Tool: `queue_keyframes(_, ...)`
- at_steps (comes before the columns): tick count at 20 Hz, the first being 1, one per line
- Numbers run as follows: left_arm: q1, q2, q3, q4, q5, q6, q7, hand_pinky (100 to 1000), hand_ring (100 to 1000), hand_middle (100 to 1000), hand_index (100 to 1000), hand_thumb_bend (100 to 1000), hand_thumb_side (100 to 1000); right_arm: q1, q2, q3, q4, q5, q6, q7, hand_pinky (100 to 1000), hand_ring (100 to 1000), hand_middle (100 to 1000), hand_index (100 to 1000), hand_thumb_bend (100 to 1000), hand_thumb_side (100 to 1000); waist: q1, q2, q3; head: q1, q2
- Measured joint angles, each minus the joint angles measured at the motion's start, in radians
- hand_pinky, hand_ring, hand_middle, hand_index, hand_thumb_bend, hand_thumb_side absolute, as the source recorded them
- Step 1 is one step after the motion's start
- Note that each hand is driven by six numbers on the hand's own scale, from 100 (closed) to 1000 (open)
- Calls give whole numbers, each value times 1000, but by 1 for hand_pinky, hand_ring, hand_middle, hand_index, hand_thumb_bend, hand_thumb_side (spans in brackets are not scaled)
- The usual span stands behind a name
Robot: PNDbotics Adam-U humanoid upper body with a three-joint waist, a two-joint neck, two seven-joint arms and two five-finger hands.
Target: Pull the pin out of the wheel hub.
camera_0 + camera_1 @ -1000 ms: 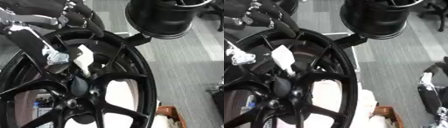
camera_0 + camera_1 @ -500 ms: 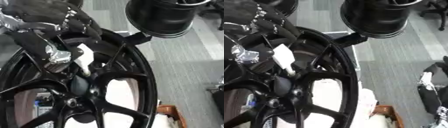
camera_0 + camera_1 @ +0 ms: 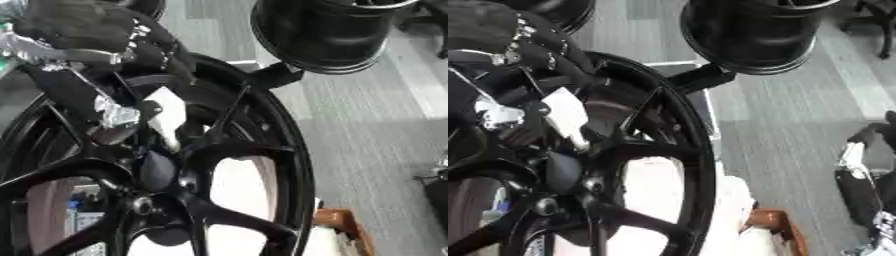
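Note:
A large black wheel hub (image 3: pixel 262 150) with spokes fills the lower left of both views. A white pin (image 3: pixel 166 117) stands tilted in it, just above the hub's centre (image 3: pixel 157 170). My left hand (image 3: pixel 83 30), black with silver parts, reaches down from the upper left. Its fingers (image 3: pixel 147 107) stretch open above the pin, only the thumb tip at it, with a silver part (image 3: pixel 114 114) just left of the pin. A black and white shape (image 3: pixel 857 172) at the right edge may be my right hand; its state is hidden.
A second black rim (image 3: pixel 324 30) stands behind at the top, joined to a black bracket (image 3: pixel 276 75). Grey floor (image 3: pixel 376 130) lies to the right. An orange-brown object (image 3: pixel 337 227) sits at the lower right beside the hub.
My left hand has come lower and closer over the hub's top left. The pin and the hub have stayed where they were.

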Motion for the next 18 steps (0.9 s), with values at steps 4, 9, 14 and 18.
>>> queue_keyframes(4, 0, -4, -5, 20, -37, -15, 15, 908, 891, 849, 903, 219, 700, -1, 0, 5, 0, -1, 1, 1, 849, 756, 606, 787, 100, 379, 1, 4, -2, 0, 0)
queue_keyframes(9, 0, -12, -6, 32, -57, -26, 26, 907, 889, 844, 900, 231, 811, -1, 0, 5, 0, -3, 2, 2, 847, 756, 605, 786, 100, 385, 6, 5, -3, -1, 0)
queue_keyframes(14, 0, -12, -12, 32, -66, -27, 27, 899, 879, 836, 892, 224, 825, -8, 1, 5, 0, -9, 3, 3, 849, 755, 604, 786, 100, 386, 8, 9, -4, -2, -1)
queue_keyframes(18, 0, -12, -16, 32, -67, -28, 28, 895, 872, 827, 883, 218, 844, -8, 2, 5, 0, -10, 4, 1, 849, 755, 604, 786, 100, 388, 12, 10, -5, -2, -6)
